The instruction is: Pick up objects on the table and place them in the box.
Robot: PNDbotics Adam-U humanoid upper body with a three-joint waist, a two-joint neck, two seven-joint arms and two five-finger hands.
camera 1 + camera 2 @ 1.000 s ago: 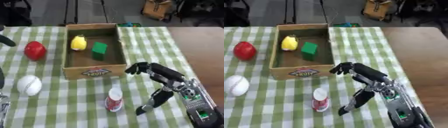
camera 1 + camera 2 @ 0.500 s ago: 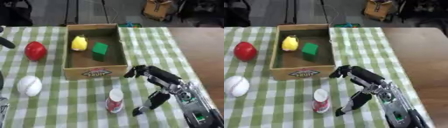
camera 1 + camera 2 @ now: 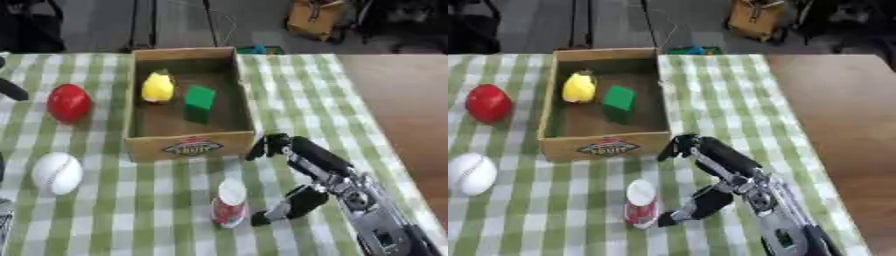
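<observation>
The right hand (image 3: 328, 182) runs off the lower edge, so its arm is cut away, and whether its thumb tip touches the small red and white container (image 3: 230, 203) cannot be told. At the left edge a dark rounded part (image 3: 12, 90) shows only partly, too little to name. The label on the box (image 3: 190, 147) front reads "FRUIT"
</observation>
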